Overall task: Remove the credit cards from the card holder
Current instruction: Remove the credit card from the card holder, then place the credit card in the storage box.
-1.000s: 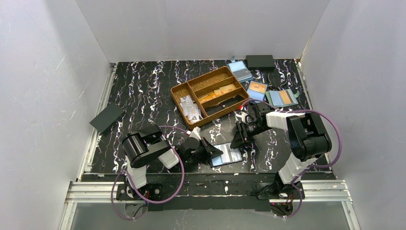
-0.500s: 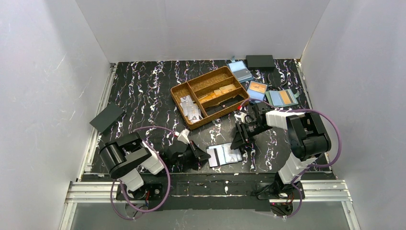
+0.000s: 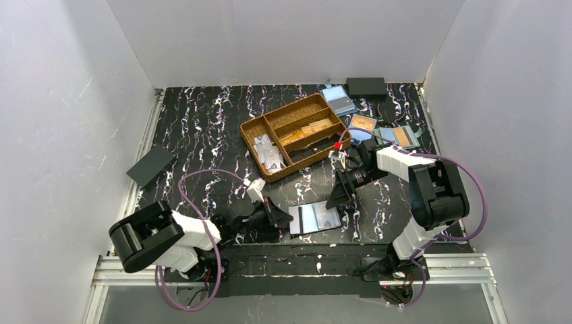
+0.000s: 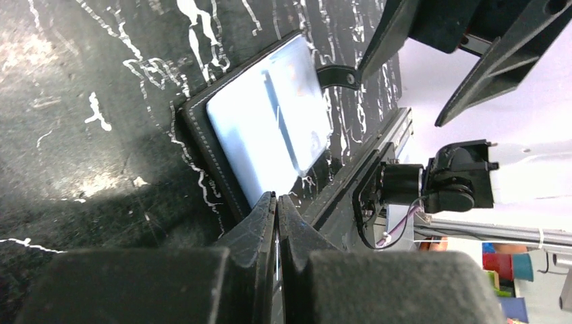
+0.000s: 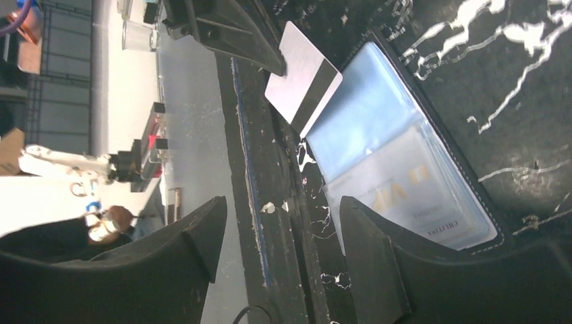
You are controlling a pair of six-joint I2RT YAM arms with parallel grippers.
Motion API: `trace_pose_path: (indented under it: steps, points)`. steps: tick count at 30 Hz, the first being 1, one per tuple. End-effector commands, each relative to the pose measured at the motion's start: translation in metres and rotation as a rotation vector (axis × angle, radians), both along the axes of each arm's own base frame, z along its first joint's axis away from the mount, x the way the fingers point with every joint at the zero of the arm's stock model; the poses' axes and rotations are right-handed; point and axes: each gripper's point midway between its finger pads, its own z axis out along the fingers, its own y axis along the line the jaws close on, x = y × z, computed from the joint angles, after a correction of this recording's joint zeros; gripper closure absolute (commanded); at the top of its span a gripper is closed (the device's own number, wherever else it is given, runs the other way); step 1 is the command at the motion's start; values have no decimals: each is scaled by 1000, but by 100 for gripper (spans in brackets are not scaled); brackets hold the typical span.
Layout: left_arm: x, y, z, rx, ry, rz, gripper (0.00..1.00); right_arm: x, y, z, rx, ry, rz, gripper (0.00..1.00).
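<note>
Nearest, we see the left claw (image 4: 276, 202) clamped on a striped credit card (image 5: 303, 79), just left of the card holder (image 3: 322, 217), which lies open on the surface (image 3: 202, 128) by its near edge. Beyond, the right claw (image 5: 283, 202) hangs with fingers spread; farther, a brown tray (image 3: 245, 128).

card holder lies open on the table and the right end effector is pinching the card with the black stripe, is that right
Not the right one. The right wrist view shows the left end effector pinching the striped card; the right end effector is open and empty. The card holder does lie open on the table.
</note>
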Motion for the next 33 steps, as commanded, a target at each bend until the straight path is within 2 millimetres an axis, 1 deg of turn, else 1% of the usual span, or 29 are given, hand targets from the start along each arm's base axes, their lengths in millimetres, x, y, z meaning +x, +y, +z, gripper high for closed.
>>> trace_pose_path:
  steps: [1,7,10,11,12,15,19,22,25,28,31,33]
  points:
    - [-2,1,14,5,-101,-59,100,-7,-2,34,111,-133,86,28]
    - [-8,-22,49,-61,-205,-195,100,-19,-8,52,161,-250,170,25]
    - [-9,-32,65,-72,-285,-263,100,-22,-9,58,170,-313,185,23]
    - [-9,-36,72,-73,-319,-289,100,-22,-9,60,174,-336,189,22]
    - [-8,-42,83,-73,-367,-324,100,-22,-10,61,176,-375,202,22]
    - [-10,-48,96,-62,-427,-384,100,-20,-12,68,177,-440,223,22]
    - [-10,-54,112,-71,-493,-422,100,-10,-12,85,164,-506,245,22]
    - [-9,-59,123,-79,-527,-442,100,-8,-12,94,161,-530,265,20]
    - [-9,-64,133,-91,-548,-462,100,-12,-9,101,166,-515,276,20]
    - [-8,-67,140,-98,-559,-467,100,-22,-5,103,166,-517,307,21]
    - [-9,-70,144,-105,-570,-474,100,-28,0,101,153,-511,327,26]
    - [-9,-72,147,-108,-574,-478,100,-32,3,102,153,-510,338,33]
